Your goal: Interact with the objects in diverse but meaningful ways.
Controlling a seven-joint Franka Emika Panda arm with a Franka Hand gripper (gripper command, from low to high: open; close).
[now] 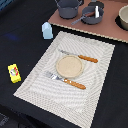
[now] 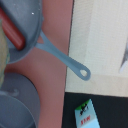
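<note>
Wrist view looks down on the grey long-handled frying pan [image 2: 30, 35], handle running diagonally toward the pale blue carton [image 2: 86, 114]; end effector barely seen, state open.

Robot body: little to record. Exterior view shows no link, cable or casing of the arm. Wrist view shows one jaw. A blurred olive-tan strip [image 2: 2, 50] at the picture's edge, just beside the grey long-handled frying pan [image 2: 30, 17], is that jaw.
</note>
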